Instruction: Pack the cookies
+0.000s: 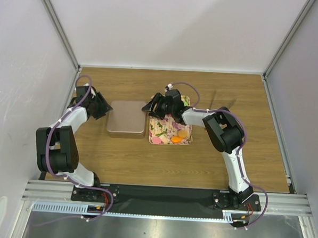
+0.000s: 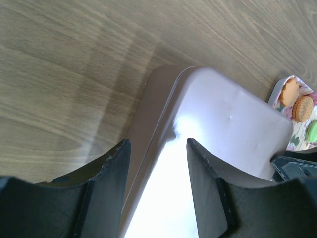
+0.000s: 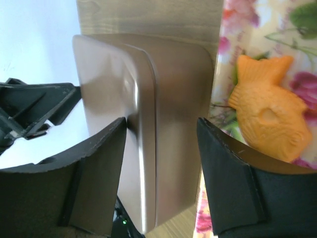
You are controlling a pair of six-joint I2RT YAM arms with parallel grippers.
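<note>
The cookies lie in a floral tray (image 1: 185,132): an orange one (image 1: 176,138) and a pink one (image 1: 157,140) show from above. The right wrist view shows an orange fish-shaped cookie (image 3: 270,114). In the left wrist view I see an orange cookie (image 2: 289,90), a round one (image 2: 302,108) and a green one (image 2: 312,131). A brown metal tin (image 1: 126,118) lies flat to the left of the tray. My left gripper (image 1: 105,110) (image 2: 158,144) is open at the tin's left edge. My right gripper (image 1: 150,109) (image 3: 162,124) is open astride the tin's right edge, beside the tray.
The wooden table (image 1: 167,162) is walled by white panels on three sides, with metal posts at the back corners. My right arm's elbow (image 1: 222,130) hangs just right of the tray. A black strip and metal rail (image 1: 160,196) run along the near edge.
</note>
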